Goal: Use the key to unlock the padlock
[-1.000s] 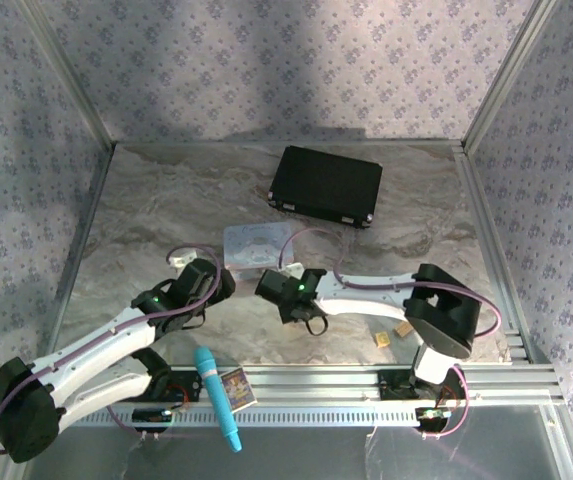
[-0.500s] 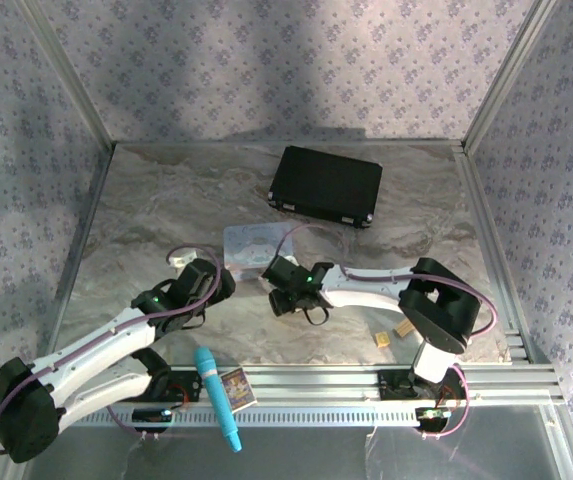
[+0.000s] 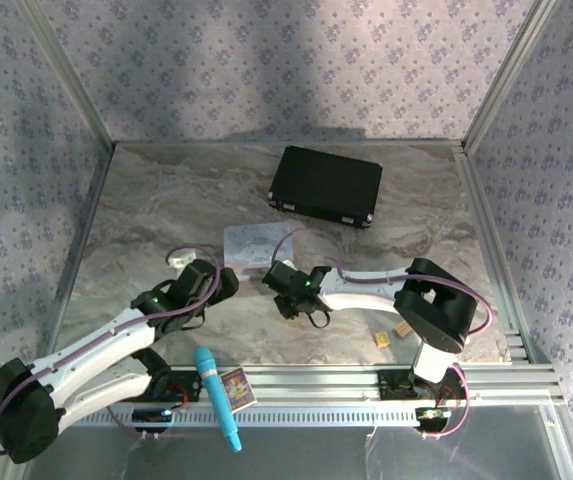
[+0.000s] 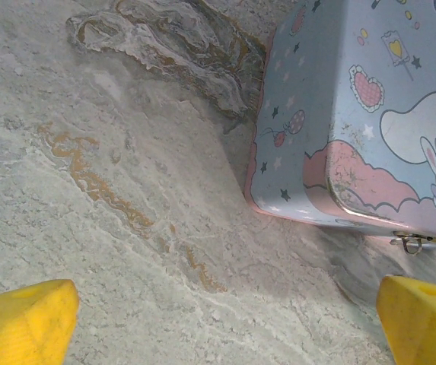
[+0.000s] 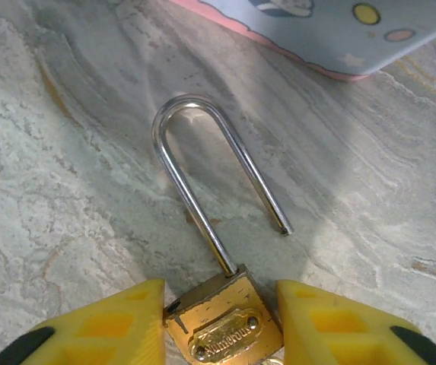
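— How are the arms set?

— Both reach inward from the near aluminium rail. The left arm stretches low and diagonally toward the middle of the table. Its left gripper ends just beside the near left corner of the cartoon tin. The right arm folds at its elbow on the right and runs leftward. The right gripper sits just in front of the same tin, near the other gripper.

— And the jaws?

— In the left wrist view the yellow fingertips stand far apart at the two bottom corners with bare stone between them. The tin's latch is just ahead of the right one. The right gripper's yellow pads press both sides of the padlock, clamped on its brass body.

— Where does the lock lie?

— Flat on the stone, in front of the tin's pink edge. Its shackle points toward the tin. One leg sits in the body and the other ends free, out of its hole.

— Anything else by it?

— A sliver of metal below the body, but too little shows to name it.

— Surface and room?

— A grey marble-look tabletop with tan veins. A closed black case lies toward the back and two tan blocks sit near the right arm's base. A teal toy microphone and a small printed box rest on the near rail. The walls carry purple floral wallpaper.
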Available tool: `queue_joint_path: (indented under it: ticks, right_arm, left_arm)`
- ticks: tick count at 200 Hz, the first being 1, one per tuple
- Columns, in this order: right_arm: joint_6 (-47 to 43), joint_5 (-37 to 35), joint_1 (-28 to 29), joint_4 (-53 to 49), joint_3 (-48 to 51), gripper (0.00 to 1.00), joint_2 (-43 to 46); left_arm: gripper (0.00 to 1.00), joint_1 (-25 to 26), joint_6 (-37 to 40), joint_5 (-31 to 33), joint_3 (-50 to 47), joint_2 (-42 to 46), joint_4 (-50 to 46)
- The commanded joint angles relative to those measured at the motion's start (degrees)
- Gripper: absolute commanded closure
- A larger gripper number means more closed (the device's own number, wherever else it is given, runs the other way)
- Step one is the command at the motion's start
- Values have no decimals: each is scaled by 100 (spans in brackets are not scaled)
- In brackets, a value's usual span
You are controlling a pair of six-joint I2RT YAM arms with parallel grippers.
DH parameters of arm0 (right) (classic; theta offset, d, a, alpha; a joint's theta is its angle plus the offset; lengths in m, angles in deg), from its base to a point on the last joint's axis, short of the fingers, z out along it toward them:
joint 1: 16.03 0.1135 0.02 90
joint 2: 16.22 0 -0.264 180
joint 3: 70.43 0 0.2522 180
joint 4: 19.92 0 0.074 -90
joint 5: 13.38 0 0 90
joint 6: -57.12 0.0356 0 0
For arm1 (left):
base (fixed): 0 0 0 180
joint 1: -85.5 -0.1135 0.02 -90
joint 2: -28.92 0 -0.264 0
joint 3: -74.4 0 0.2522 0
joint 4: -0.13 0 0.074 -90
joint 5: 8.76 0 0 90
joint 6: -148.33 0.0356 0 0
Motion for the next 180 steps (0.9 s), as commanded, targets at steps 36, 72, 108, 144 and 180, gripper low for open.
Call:
queue_joint_path:
  ticks: [36, 72, 108, 144, 180]
  right_arm:
    - [614, -229, -250, -757, 170, 71, 70]
    - [1340, -494, -793, -1012, 668, 70, 720]
    - [1580, -426, -1598, -1130, 1103, 68, 1111]
    - [1424, -347, -1939, -1074, 1210, 67, 1321]
    - [1435, -262, -1940, -1164, 1119, 49, 1477]
  left_arm:
    - [0, -25, 8, 98, 150, 53, -91]
    - [0, -24, 8, 33, 177, -85, 10]
    - [0, -26, 8, -3, 225, -242, 103]
    - [0, -18, 53, 40, 274, -261, 45]
    - [0, -23, 94, 168, 391, -263, -83]
